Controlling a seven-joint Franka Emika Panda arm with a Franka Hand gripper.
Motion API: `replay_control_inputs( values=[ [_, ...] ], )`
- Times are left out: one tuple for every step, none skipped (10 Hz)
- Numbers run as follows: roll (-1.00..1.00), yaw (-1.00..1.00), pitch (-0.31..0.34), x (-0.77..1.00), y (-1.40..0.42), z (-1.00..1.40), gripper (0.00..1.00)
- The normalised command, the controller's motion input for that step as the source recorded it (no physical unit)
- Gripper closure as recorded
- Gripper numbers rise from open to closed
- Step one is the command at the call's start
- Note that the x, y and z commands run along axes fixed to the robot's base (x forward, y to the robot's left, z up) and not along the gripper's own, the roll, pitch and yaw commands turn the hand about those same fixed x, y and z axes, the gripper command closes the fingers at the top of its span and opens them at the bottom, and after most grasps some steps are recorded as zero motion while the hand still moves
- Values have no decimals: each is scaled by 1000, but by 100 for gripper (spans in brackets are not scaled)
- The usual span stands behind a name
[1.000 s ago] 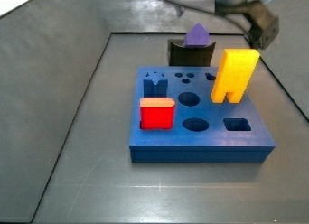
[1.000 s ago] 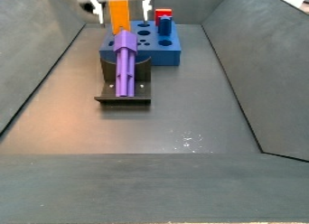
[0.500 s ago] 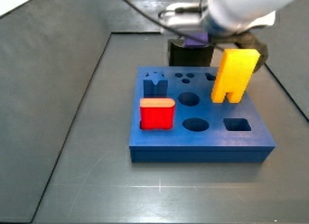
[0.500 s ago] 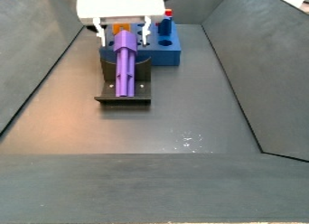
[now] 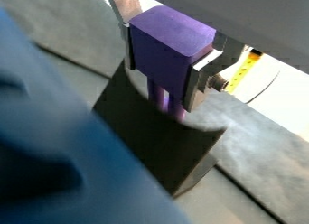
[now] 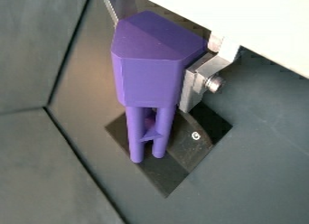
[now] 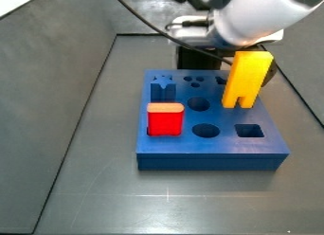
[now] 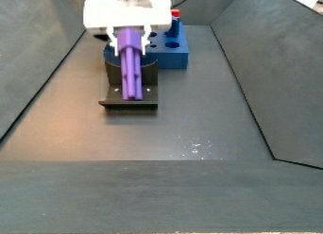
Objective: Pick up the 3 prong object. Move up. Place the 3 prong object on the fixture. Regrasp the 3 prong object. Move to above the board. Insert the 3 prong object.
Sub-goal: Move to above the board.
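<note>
The board (image 7: 209, 135) is the largest thing here, a blue slab lying on the grey floor and carrying a tall yellow block (image 7: 245, 78) and a red cube (image 7: 165, 118); its holes are spread across the whole board, and the fixture (image 8: 130, 87) stands just beyond the board's far edge in a side view. The arm's pale wrist housing (image 8: 127, 11) hangs over that fixture, and the gripper (image 6: 182, 79) is down at the 3 prong object (image 6: 151, 70), which stands upright in the fixture with its prongs pointing down toward the dark base plate. In both wrist views a silver finger plate (image 6: 200, 79) lies flat against one side of the purple body, and the fingers are closing on it. This looks like the regrasp step. To do it well, the fingers should close squarely on the flat sides of the body, centred along its width, so the piece does not twist as it leaves the notch. The grip should sit high enough on the body that the prongs stay free for the slots. A straight lift before any sideways travel would keep the prongs from catching on the fixture or clipping the yellow block nearby.
</note>
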Motion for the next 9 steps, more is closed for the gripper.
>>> replay_control_inputs(
  values=[
    [53,-124,274,11,-233,1000,100],
    [31,-68,285,11,-222,1000,100],
    [-4,33,297,11,-208,1000,100],
    [-23,94,294,16,-195,1000,100],
    [-30,143,279,24,-185,1000,100],
    [-27,183,253,31,-174,1000,100],
    [-21,217,204,42,-165,1000,100],
    [-15,231,160,45,-156,1000,100],
    [-13,233,116,41,-110,823,100]
  ],
)
